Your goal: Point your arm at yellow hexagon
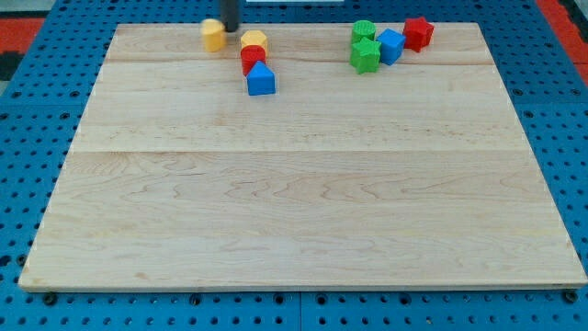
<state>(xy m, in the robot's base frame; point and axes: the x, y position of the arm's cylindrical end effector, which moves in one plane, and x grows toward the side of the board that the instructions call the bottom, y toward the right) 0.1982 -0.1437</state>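
Two yellow blocks (214, 36) (254, 40) flank my tip (230, 30) on pale wood.

All I can see of my arm is a short, straight rod entering from the view's top edge. It is dark grey to black, smooth and unmarked, ending bluntly at my tip (230, 29); everything above is cropped.

Yellow hexagon (254, 39) is seen near the view's top edge of the board, left of centre — flat on the wood, pale top face up. It is stacked tight in a short column — a red block touching just below it. Exact outline is hard to resolve.
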